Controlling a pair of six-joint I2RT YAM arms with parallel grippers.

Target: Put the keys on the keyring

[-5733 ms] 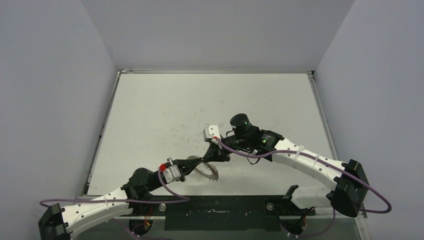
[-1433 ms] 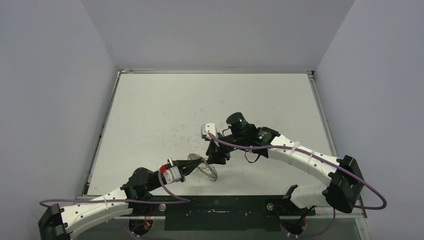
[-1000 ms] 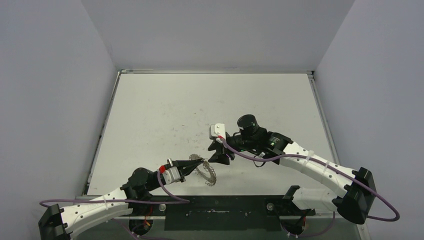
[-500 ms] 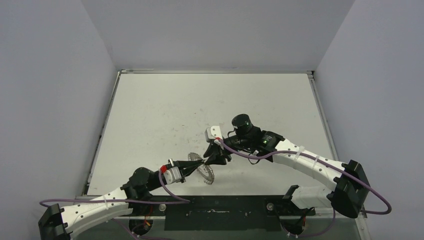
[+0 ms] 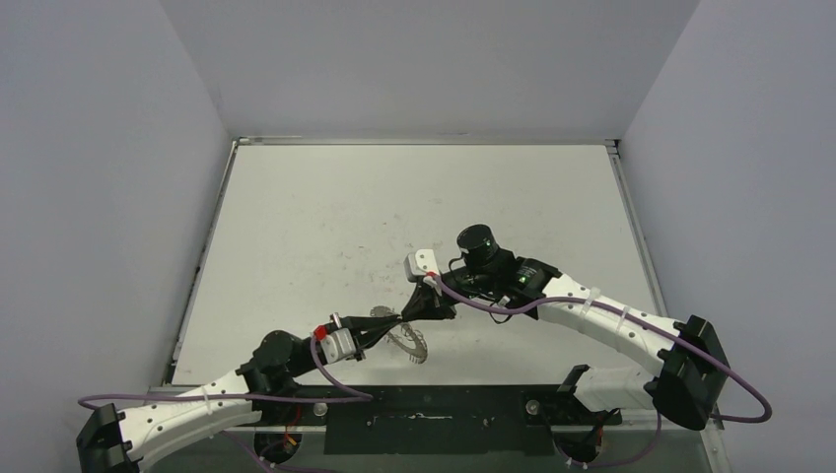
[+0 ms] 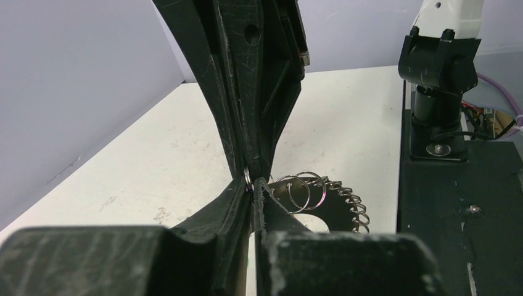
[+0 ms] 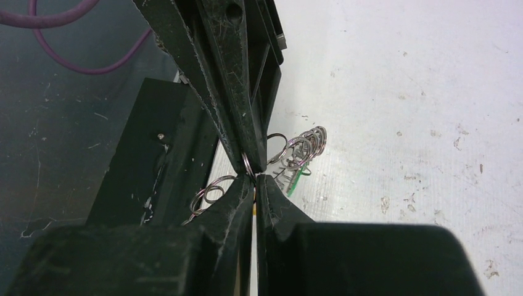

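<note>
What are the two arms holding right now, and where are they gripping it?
Both the left tool and right tool pinch one small wire loop on the keyring's rim, tips meeting.

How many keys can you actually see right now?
1. A green key head shows among the keyring's wire loops, just right of the right gripper's tips in the right wrist view. Another key may be hidden behind the gripper.
</note>
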